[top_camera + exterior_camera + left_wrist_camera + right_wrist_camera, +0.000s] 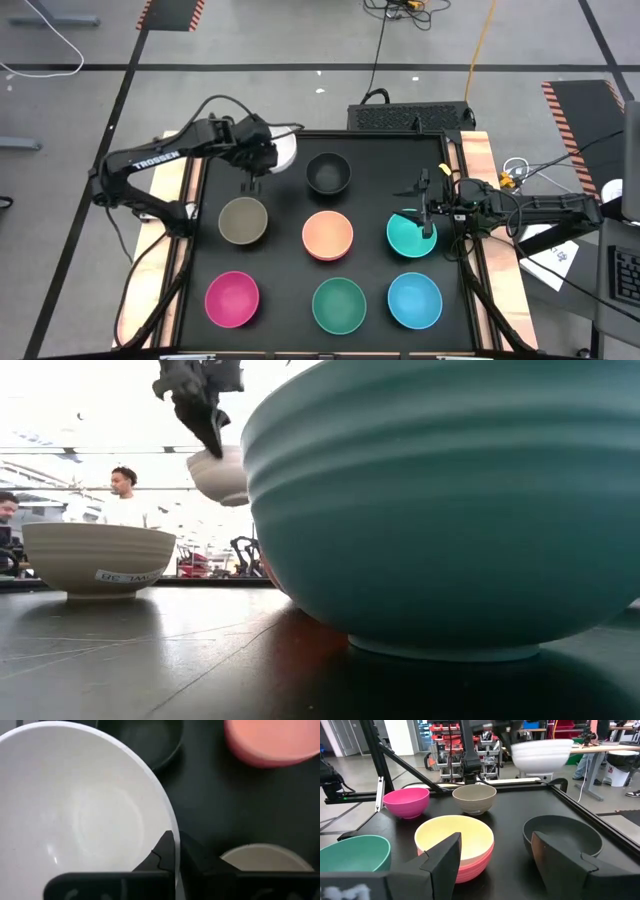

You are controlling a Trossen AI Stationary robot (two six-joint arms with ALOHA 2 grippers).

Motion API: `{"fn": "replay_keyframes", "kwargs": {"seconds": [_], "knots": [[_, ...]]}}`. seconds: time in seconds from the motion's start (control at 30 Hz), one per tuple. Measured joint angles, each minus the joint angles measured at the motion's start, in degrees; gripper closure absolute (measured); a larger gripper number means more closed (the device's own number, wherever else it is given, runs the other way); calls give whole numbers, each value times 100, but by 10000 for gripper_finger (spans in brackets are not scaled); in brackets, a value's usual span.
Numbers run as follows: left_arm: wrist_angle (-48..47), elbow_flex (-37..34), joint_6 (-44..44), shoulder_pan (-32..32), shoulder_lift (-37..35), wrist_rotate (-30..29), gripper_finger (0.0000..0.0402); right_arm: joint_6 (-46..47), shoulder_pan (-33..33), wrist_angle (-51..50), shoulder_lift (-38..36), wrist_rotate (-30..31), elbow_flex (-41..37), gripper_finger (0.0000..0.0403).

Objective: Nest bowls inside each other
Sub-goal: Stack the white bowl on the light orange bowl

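Note:
My left gripper (262, 152) is shut on the white bowl (284, 150), held in the air over the table's far left part, left of the black bowl (328, 172). The olive-tan bowl (243, 220) stands just nearer than it. The peach bowl (454, 837) sits nested in the red bowl (470, 867) at the table's middle. Magenta (232, 298), green (339, 305) and blue (415, 300) bowls stand along the near edge. My right gripper (427, 215) hangs open over the far rim of the teal bowl (410, 237), touching nothing. My left gripper pinches the white bowl's rim (171, 827) on its left side, one finger (161, 851) inside the bowl and the other outside. The fingers come from above, pointing down. The bowl (225, 475) hangs lifted clear of the table, mouth up.
All bowls but the white one stand on a black tray with a raised rim (465, 250). A bowl close to the low camera (450, 510) blocks most of that view. People (120, 490) are in the room beyond the table. Bare tray shows between the rows (285, 265).

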Motion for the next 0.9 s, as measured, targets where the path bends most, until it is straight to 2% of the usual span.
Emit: {"fn": "replay_keyframes", "kwargs": {"seconds": [0.17,0.33,0.6,0.67,0.9], "knots": [[-438,518,-225,-418,195,-15,396,0,0,4,1,1,0,167],[-1061,1035,-458,-859,619,-370,396,3,-2,48,-2,1,0,167],[-1057,1483,-351,-1692,1161,-651,396,18,0,46,-2,1,0,167],[-1027,1655,-339,-1836,1260,-624,396,18,0,46,-2,1,0,167],[-602,2264,-198,-2132,1314,41,396,36,-2,46,1,1,0,167]]}}
